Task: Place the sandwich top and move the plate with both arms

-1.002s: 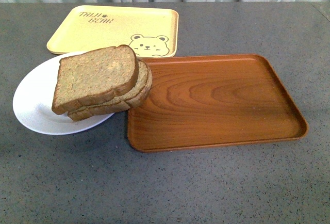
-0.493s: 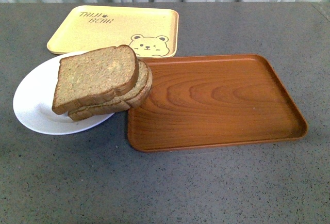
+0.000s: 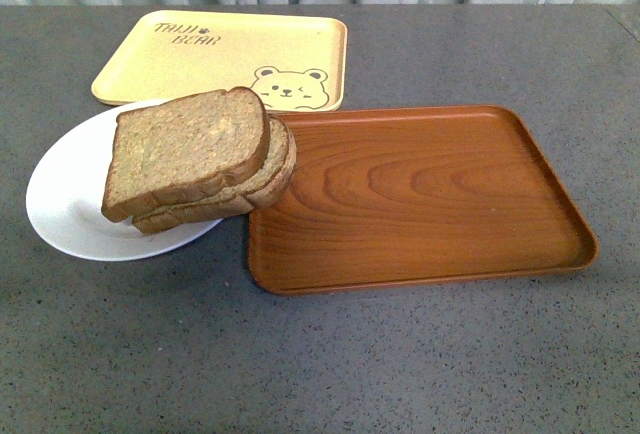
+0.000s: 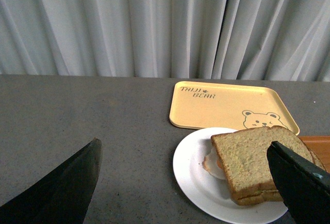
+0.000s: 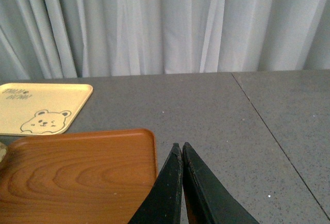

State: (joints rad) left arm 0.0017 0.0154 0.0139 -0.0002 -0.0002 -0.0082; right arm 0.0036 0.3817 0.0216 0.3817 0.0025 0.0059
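The sandwich top [image 3: 185, 149], a brown wholemeal slice, lies on a second bread slice [image 3: 262, 186] on the white plate [image 3: 65, 199] at the left. The stack overhangs the plate's right side toward the brown tray. In the left wrist view the sandwich top [image 4: 255, 157] covers a fried egg [image 4: 211, 163] on the plate [image 4: 193, 175]. My left gripper [image 4: 185, 182] is open and empty, short of the plate, its fingers wide apart. My right gripper [image 5: 179, 149] is shut and empty, above the table right of the brown tray. Neither gripper shows in the front view.
A brown wood-grain tray [image 3: 420, 194] lies right of the plate and also shows in the right wrist view [image 5: 77, 172]. A yellow bear-print tray [image 3: 220, 54] lies behind the plate. Grey tabletop all round, a white curtain at the back.
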